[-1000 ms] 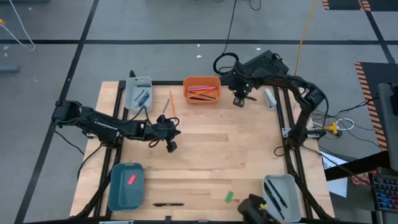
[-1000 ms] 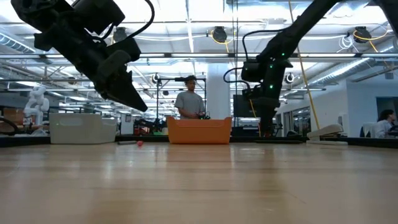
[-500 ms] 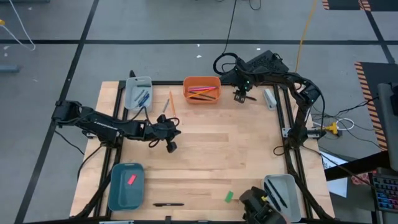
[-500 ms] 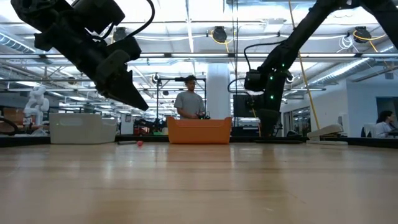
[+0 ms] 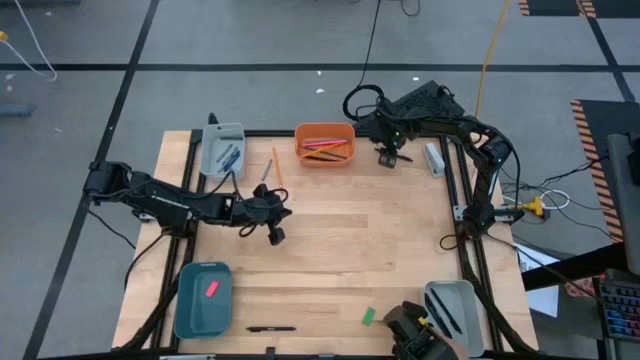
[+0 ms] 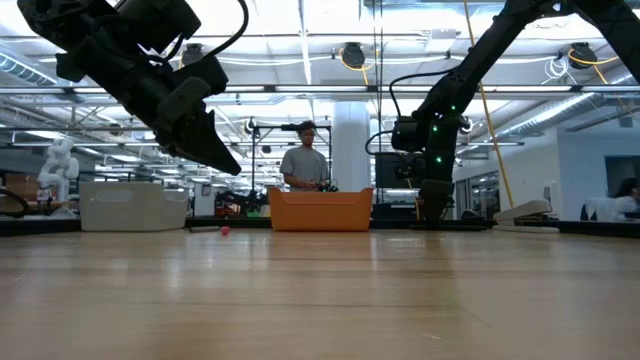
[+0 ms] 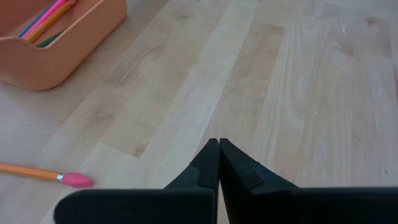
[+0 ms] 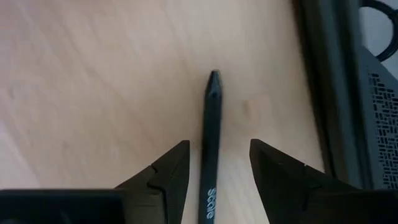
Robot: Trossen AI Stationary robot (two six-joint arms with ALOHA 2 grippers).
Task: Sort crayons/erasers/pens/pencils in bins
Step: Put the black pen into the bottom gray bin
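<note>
Pale wooden boards make up the table [image 5: 330, 250], with an open workshop hall behind it. At the far right corner the right gripper [image 8: 214, 158] hangs low with its fingers spread, a black pen [image 8: 211, 137] lying between them untouched, just beside the dark table frame [image 8: 329, 93]. The left gripper [image 7: 218, 163] hovers mid-table, fingers pressed together on nothing, with an orange pencil [image 7: 43, 175] lying loose nearby.

The orange bin [image 5: 325, 143] already holds pencils; the grey bin [image 5: 222, 148] at far left holds bluish sticks; the teal bin [image 5: 203, 298] holds a pink eraser [image 5: 211, 288]. A green eraser [image 5: 368, 316] and another pen [image 5: 270, 328] lie loose near the front edge.

Closing off-centre could roll the pen towards the frame, or pinch only its tip. Its lower end is cut off in the right wrist view.
</note>
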